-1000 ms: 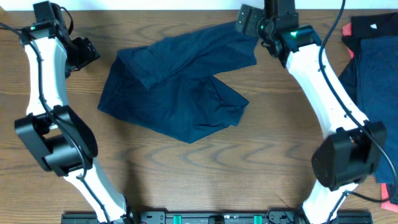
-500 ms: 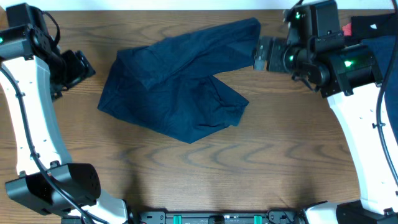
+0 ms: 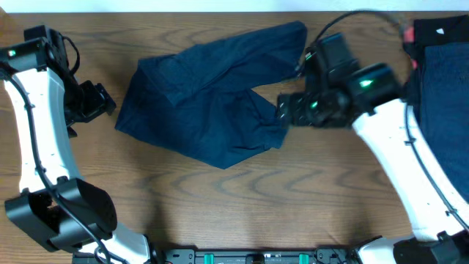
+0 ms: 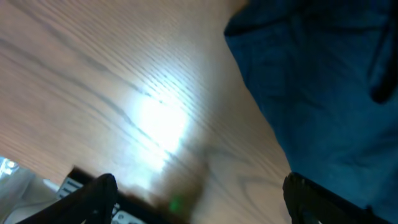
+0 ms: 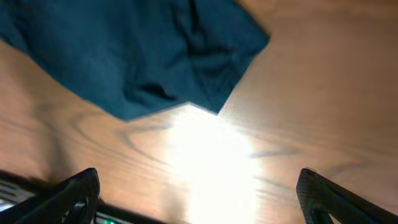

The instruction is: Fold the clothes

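While the dark navy trousers [image 3: 209, 103] lie crumpled in the upper middle of the overhead frame, one leg stretched toward the upper right and the rest bunched in a loose heap, neither claw has hold of them. The left gripper [image 3: 101, 103] hangs at the left of the frame, just beside the cloth's left edge. Its wrist view shows its fingers [image 4: 93, 199] spread wide with only the wooden table [image 4: 124, 93] between them and navy cloth filling the upper right. The right gripper [image 3: 286, 110] sits at the heap's right edge, by the lower fold. In its wrist view the jaws stand wide apart and empty, with a corner of the cloth in the upper left above a bright glare on the wood. At the far right edge of the overhead frame lies a second navy garment [image 3: 443, 81], and above it a black piece [image 3: 454, 33] bearing a small white label [image 3: 440, 31].
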Robot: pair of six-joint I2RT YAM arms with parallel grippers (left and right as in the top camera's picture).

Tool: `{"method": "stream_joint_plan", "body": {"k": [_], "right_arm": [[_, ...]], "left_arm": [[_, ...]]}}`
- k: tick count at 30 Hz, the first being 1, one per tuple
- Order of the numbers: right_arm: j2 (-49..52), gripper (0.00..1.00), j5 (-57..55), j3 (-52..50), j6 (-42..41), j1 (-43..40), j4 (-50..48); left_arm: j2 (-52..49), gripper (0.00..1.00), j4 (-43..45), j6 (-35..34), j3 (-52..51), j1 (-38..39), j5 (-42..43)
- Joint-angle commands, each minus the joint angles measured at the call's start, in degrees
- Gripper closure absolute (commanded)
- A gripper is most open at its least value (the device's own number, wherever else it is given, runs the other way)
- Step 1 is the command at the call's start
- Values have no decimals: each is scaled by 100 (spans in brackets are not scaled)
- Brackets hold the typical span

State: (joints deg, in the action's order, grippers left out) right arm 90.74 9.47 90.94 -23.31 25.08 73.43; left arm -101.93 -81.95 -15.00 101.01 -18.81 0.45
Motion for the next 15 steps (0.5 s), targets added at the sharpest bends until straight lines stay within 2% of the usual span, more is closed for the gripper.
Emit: {"method": "stream_joint_plan", "body": {"k": [1, 4, 9, 15], "right_arm": [[35, 2, 63, -645, -442, 212, -238], [35, 4, 197, -1401, -793, 306, -848], [35, 13, 643, -2249, -636, 350, -1906], [35, 11, 896, -3152, -754, 350, -3014]], "left_arm": [[-184, 13, 343, 122, -319, -133, 74], [-409, 13, 706, 295, -448, -160, 404], [-903, 13, 1005, 295, -448, -160, 457], [-1613, 13, 1248, 428, -448, -160, 573]]}}
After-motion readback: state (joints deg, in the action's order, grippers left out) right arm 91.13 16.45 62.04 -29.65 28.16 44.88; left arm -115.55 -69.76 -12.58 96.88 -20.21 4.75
